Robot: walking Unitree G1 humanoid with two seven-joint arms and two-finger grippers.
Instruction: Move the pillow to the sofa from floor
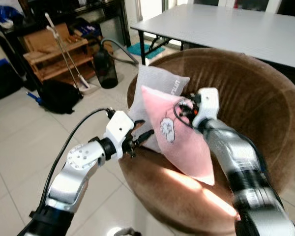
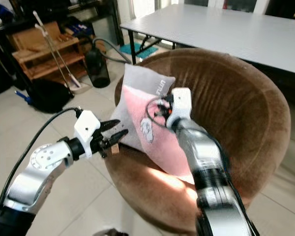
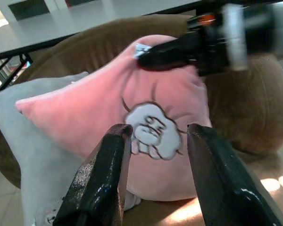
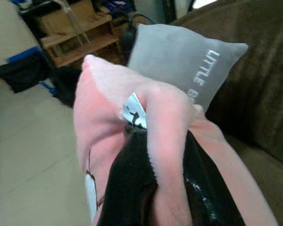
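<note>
I have the pink pillow pinched at its top edge by my right gripper, whose fingers are clamped on a fold of the fabric beside the small white tag. The pillow hangs over the seat of the brown sofa, its long axis running from about 11 o'clock down to 5 o'clock in the head view, and its lower corner appears to touch the cushion. It leans against a grey pillow standing behind it at 11 o'clock.

My left gripper sits at 9 o'clock from the pink pillow, just off the sofa's front rim, fingers apart and holding nothing; the pillow's cartoon face lies straight ahead between them.

The right arm is the one that matters: I judge it still has to carry the pillow to the right across the seat before its fingers part.
</note>
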